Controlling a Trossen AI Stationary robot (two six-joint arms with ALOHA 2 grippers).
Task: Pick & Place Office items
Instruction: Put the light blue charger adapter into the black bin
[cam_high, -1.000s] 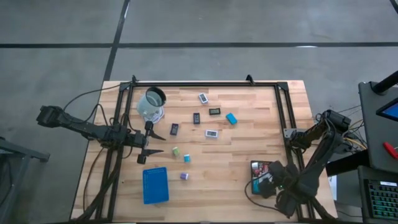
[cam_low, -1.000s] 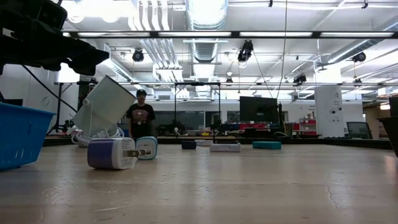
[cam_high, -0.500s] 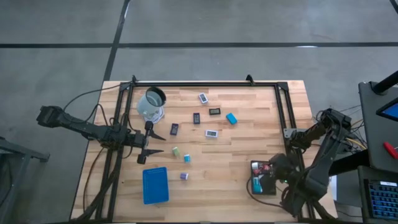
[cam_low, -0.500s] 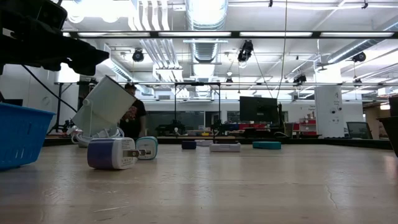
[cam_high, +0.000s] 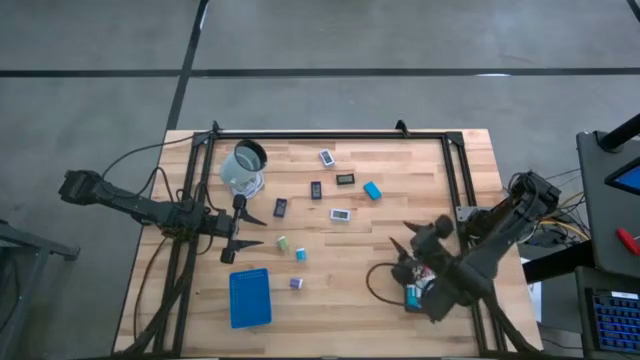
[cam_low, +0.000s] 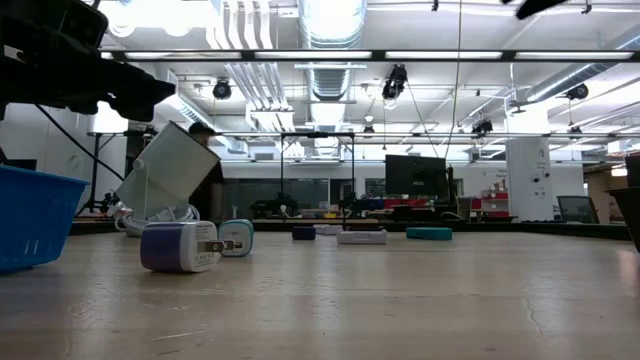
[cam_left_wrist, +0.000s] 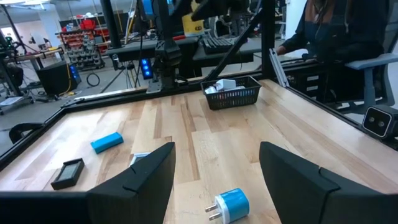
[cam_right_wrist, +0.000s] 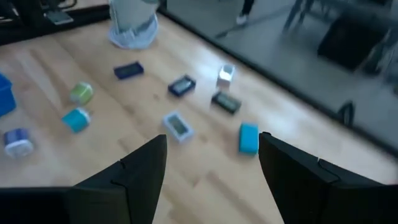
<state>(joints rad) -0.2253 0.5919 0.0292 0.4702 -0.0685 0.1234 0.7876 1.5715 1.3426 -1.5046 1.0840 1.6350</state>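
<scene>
Small office items lie scattered on the wooden table: a white piece (cam_high: 327, 157), dark rectangles (cam_high: 345, 179) (cam_high: 316, 189) (cam_high: 281, 207), a teal block (cam_high: 372, 190), a white rectangle (cam_high: 341, 214), and green (cam_high: 283, 242), teal (cam_high: 300, 254) and purple (cam_high: 296, 283) blocks. My left gripper (cam_high: 250, 229) hovers open near the table's left edge, just left of the green block. My right gripper (cam_high: 405, 240) is open above the table right of centre, looking over the items (cam_right_wrist: 177, 126). Neither gripper touches anything.
A tilted cup (cam_high: 243, 166) stands at the far left. A blue tray (cam_high: 250, 297) sits near the left front. My right arm partly covers a black tray (cam_high: 420, 288) with items in it at the right front. A black frame (cam_high: 320, 135) runs along the table's edges.
My right arm has swung from the near right corner toward the table's middle and risen, so its gripper is now left of the black tray. The left arm has kept still. In the room behind, a person has walked partly behind the cup.
</scene>
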